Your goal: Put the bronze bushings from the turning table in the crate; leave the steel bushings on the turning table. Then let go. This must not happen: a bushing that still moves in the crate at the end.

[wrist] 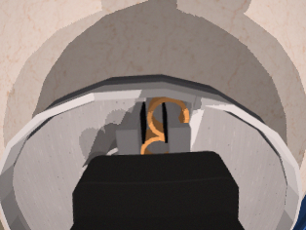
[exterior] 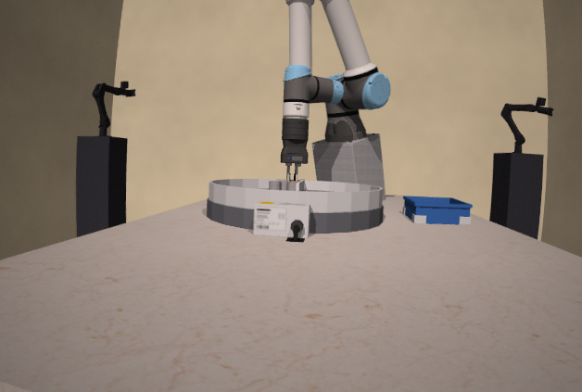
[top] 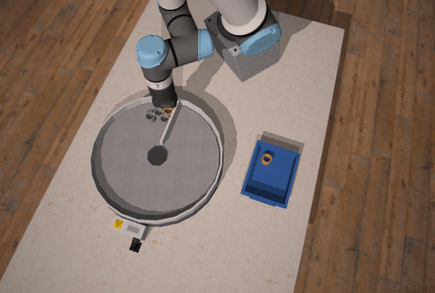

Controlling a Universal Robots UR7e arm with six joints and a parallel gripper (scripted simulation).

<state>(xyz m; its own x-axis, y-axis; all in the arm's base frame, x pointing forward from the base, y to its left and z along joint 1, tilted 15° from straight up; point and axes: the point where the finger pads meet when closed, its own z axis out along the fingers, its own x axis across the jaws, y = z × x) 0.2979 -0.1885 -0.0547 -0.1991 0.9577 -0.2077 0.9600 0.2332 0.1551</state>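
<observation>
The turning table (top: 158,159) carries a small cluster at its far edge: three steel bushings (top: 156,115) and two bronze bushings by the radial guide bar (top: 171,122). My gripper (top: 165,107) points straight down over the bronze bushings. In the wrist view the two fingers stand a little apart, one on each side of a bronze bushing's wall, and I cannot see them pressing on it. In the front view the fingertips (exterior: 292,175) reach down to the table's rim. A third bronze bushing (top: 266,156) lies in the blue crate (top: 271,174).
The crate stands to the right of the turning table (exterior: 295,203) and also shows in the front view (exterior: 437,208). The arm's grey base block (top: 246,61) stands behind the table. A control box with a warning label (top: 128,228) sits at the table's front edge.
</observation>
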